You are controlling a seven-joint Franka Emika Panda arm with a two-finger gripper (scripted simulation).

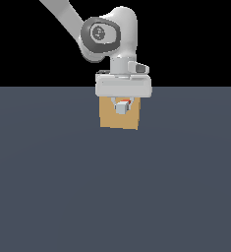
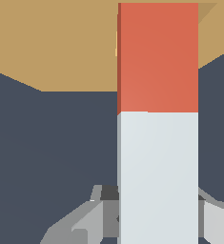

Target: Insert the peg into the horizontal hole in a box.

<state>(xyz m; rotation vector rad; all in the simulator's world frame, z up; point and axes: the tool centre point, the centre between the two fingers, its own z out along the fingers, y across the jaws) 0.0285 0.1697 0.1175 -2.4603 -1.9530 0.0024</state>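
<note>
One gripper [image 1: 123, 104] is clamping the peg [image 2: 157, 124] by its pale half. The orange end is pointing at the box [image 1: 112, 118], centre frame.

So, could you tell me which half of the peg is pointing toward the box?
The orange-red half of the peg reaches the tan box; the pale white-grey half sits back in the gripper.

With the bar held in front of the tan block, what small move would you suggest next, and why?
Probably ease the pincer forward: the white-and-orange square bar points its orange end at the tan cube-like block, already close, though the hole itself is hidden behind the bar.
</note>
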